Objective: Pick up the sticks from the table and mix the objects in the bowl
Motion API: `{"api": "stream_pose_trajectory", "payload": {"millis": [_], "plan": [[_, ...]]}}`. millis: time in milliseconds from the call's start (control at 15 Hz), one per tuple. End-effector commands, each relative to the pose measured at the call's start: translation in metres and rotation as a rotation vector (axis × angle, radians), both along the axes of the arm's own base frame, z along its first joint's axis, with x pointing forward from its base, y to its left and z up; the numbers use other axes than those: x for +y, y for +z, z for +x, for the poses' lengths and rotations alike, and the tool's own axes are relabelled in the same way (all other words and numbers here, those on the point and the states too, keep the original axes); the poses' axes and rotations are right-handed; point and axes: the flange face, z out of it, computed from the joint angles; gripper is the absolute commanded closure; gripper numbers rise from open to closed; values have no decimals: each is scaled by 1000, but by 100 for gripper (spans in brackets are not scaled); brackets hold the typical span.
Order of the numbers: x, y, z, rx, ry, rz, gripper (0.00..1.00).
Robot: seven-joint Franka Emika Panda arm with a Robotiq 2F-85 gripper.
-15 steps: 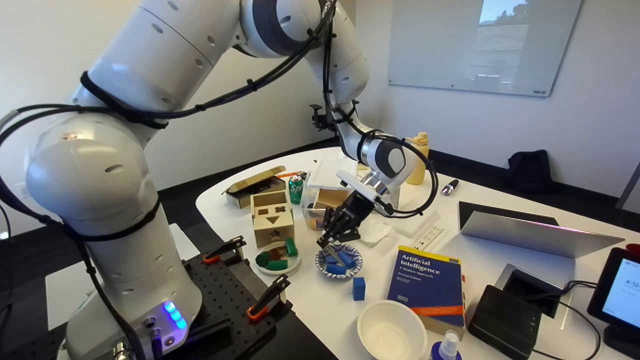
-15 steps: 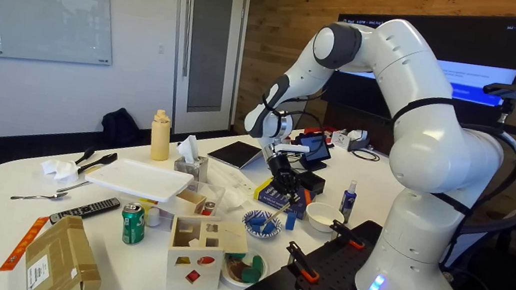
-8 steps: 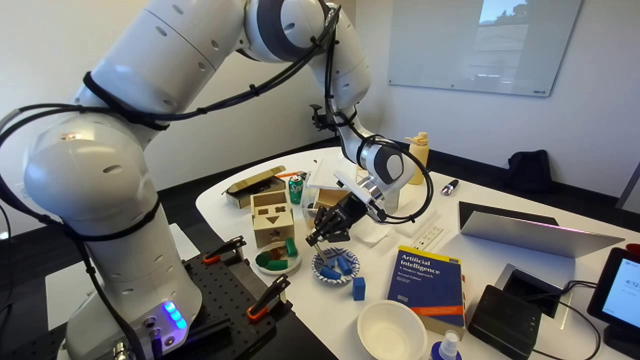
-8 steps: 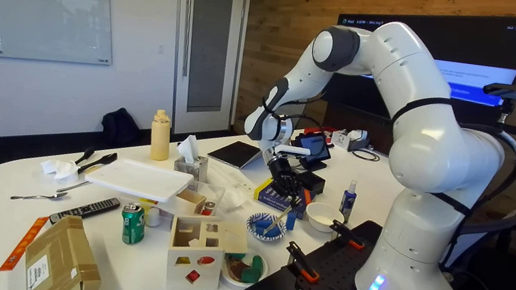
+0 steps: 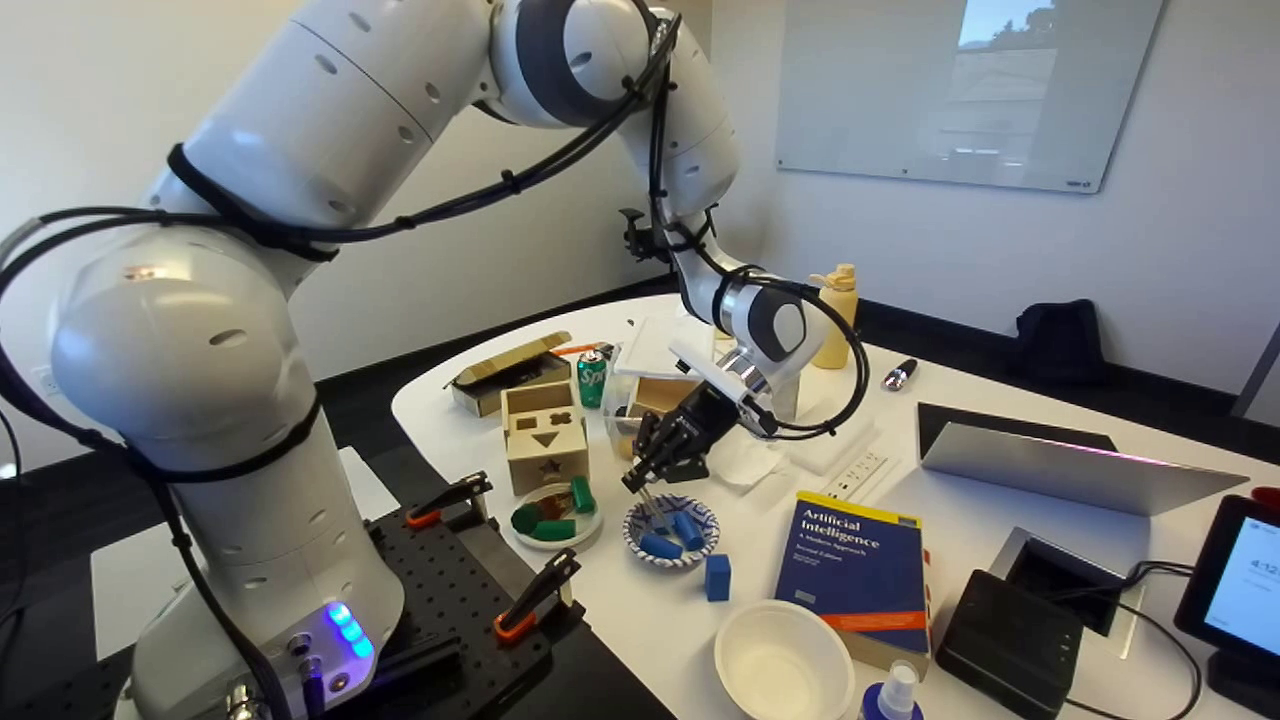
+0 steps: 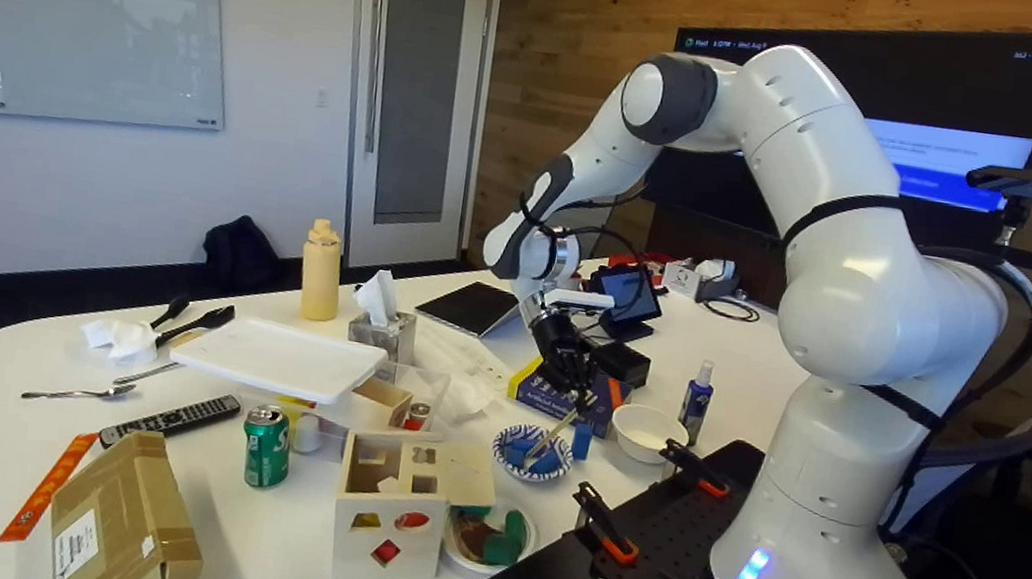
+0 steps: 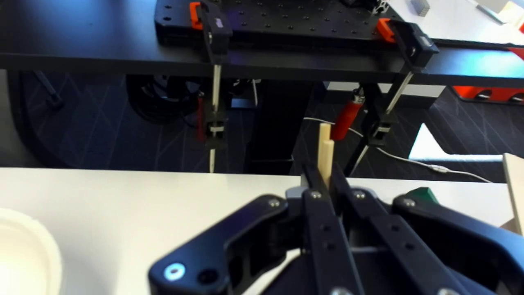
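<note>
The small bowl point(image 5: 711, 540) with a blue-and-white patterned rim stands on the white table point(image 5: 640, 625) in both exterior views point(image 6: 532, 479). Several blue pieces point(image 5: 688, 531) lie in it. My gripper point(image 5: 634, 484) is above the bowl's edge, also in an exterior view point(image 6: 583, 404). It is shut on two pale wooden sticks point(image 7: 326, 157), which stick out past the fingertips in the wrist view. The sticks slant down into the bowl point(image 5: 653, 510); their lower ends are among the blue pieces. The bowl is hidden in the wrist view.
A blue block point(image 5: 718, 578) stands beside the bowl. Nearby are a plain white bowl point(image 5: 785, 660), a plate with green pieces point(image 5: 592, 532), a wooden shape box point(image 5: 545, 445) and a thick book point(image 5: 850, 560). Two clamps point(image 5: 540, 595) rise at the robot's mount.
The sticks swept through the bowl and the blue pieces shifted. The bowl slid slightly toward the robot base. The gripper moved toward the plate, then a little back.
</note>
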Motion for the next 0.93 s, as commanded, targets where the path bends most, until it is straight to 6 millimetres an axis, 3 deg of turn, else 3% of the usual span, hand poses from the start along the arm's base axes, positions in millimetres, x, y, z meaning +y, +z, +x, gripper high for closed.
{"api": "stream_pose_trajectory", "payload": {"millis": [0, 267, 600, 867], "plan": [[-7, 4, 9, -25, 77, -122, 98], [-11, 4, 3, 29, 120, -158, 98], [-1, 2, -4, 94, 96, -51, 98], [6, 2, 2, 40, 100, -23, 98]]}}
